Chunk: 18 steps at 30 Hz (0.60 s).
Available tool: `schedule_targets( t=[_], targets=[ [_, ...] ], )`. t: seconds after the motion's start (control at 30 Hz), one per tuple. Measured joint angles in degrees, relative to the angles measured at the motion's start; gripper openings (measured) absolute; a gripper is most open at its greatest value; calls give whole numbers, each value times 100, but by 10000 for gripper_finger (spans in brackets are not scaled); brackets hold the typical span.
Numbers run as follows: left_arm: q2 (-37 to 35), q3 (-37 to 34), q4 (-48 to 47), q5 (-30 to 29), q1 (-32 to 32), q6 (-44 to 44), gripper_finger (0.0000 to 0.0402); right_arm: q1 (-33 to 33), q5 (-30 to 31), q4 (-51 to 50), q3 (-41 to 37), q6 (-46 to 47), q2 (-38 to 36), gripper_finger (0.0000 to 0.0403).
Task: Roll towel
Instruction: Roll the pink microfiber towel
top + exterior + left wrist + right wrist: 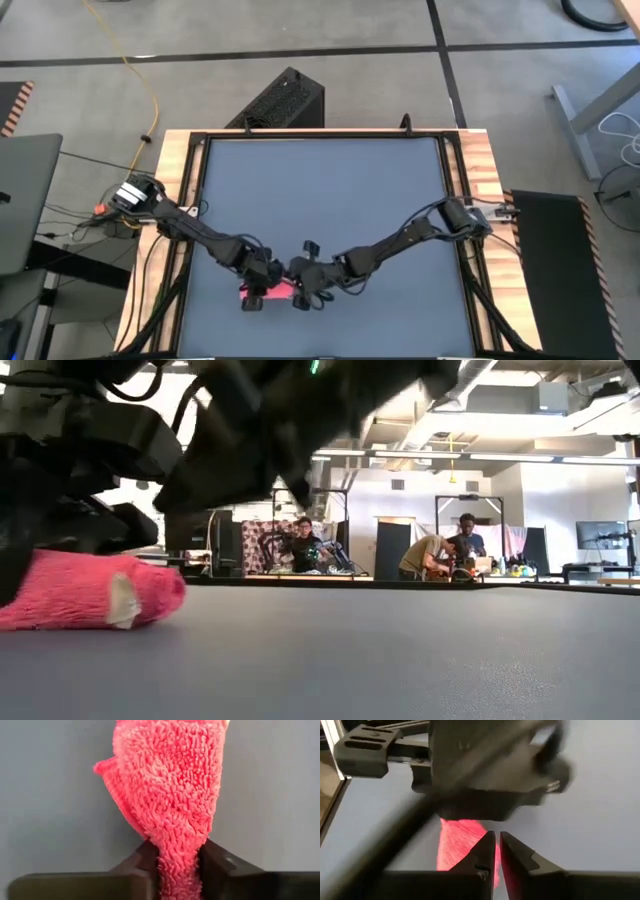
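The pink towel lies as a bunched, rolled bundle on the dark grey tabletop near its near edge. In the low view the towel rests on its underside, with a small white tag at its end. My left gripper is shut on one end of the towel. My right gripper hangs just at the towel's other side, its fingers a narrow slit apart with nothing between them. Both grippers flank the towel in the high view. My left gripper pinches the narrow end of the bundled towel between its two fingers. The fingers come steeply from above, slanting down. Several bunched layers sit in the gap. The rest of the towel lies on the table beyond the fingers.
The table's near edge lies in front of the towel. Wide bare tabletop stretches toward the far edge inside the wooden frame. A black box stands beyond the far edge. People work in the room behind.
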Motion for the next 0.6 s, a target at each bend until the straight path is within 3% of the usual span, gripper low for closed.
schedule_targets(
  t=[0.13,0.3,0.47,0.6],
  targets=[
    [6,-7,-16,398,10,6,23,255,729,-509,0,-68,-332,56],
    [5,-10,21,672,8,-10,12,585,1766,-1293,0,164,-649,56],
    [-267,-4,-25,472,15,-270,5,730,1994,-1341,-253,326,-955,54],
    [-765,-63,-742,-36,-64,-1259,3,862,1928,-1135,-791,612,-1329,52]
  ],
)
